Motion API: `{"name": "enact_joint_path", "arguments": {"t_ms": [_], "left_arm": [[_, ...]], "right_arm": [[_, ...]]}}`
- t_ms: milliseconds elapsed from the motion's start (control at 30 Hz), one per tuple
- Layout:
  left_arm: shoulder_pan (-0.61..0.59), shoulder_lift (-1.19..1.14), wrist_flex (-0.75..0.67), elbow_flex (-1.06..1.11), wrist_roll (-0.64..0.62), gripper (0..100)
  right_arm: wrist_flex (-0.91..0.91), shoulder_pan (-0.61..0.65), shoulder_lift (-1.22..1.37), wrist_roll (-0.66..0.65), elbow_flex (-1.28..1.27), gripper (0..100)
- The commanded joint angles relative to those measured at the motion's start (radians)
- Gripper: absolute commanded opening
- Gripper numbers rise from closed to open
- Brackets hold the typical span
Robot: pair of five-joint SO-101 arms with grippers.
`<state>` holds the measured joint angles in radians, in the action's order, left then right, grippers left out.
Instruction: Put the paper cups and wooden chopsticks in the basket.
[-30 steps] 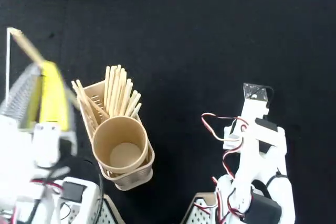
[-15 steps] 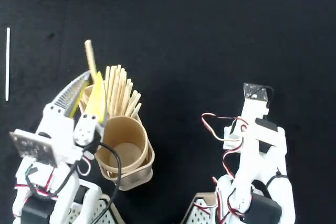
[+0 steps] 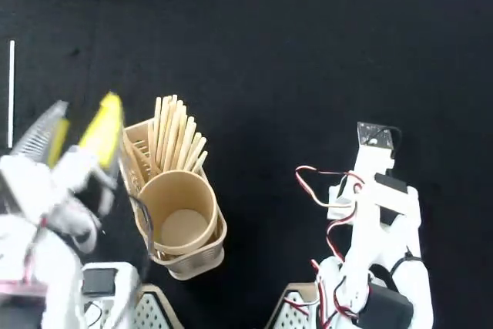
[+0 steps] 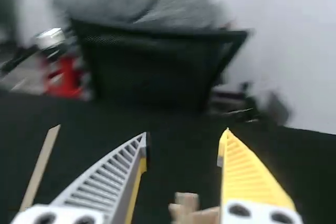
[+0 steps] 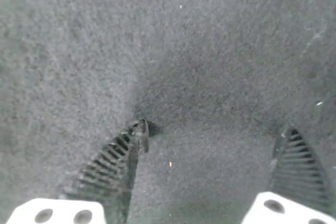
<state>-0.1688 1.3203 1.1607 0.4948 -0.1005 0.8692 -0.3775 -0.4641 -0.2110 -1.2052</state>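
My high camera looks down on the desk (image 3: 308, 52); the left wrist camera faces across it past my left tool (image 4: 185, 136), the right sits close above it.

— How's the light?
— Bright and even, from above, on the black desk (image 3: 308, 52).
— Blur?
— The left gripper (image 3: 86, 104) smears in the high view; its wrist view is soft throughout.

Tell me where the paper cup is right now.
In the high view, the paper cup sits in the basket, left of centre, with the chopsticks just behind it.
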Motion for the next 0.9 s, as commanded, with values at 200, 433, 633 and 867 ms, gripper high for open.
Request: {"name": "enact_joint_path", "arguments": {"t_ms": [200, 433, 633, 867], "left_arm": [[-0.438, -0.916, 0.265, -0.556, 0.333, 22], [-0.581, -1.409, 0.247, -0.831, 0.394, 22], [-0.591, -1.818, 0.252, -1.135, 0.439, 22], [-0.582, -2.22, 0.27, -1.547, 0.439, 22]], "right_arm": [[0.0, -0.008, -0.015, -0.006, -0.004, 38.2], [0.002, -0.008, -0.015, -0.008, -0.004, 38.2], [0.002, -0.008, -0.015, -0.008, -0.004, 38.2], [0.002, -0.008, -0.015, -0.008, -0.004, 38.2]]}}
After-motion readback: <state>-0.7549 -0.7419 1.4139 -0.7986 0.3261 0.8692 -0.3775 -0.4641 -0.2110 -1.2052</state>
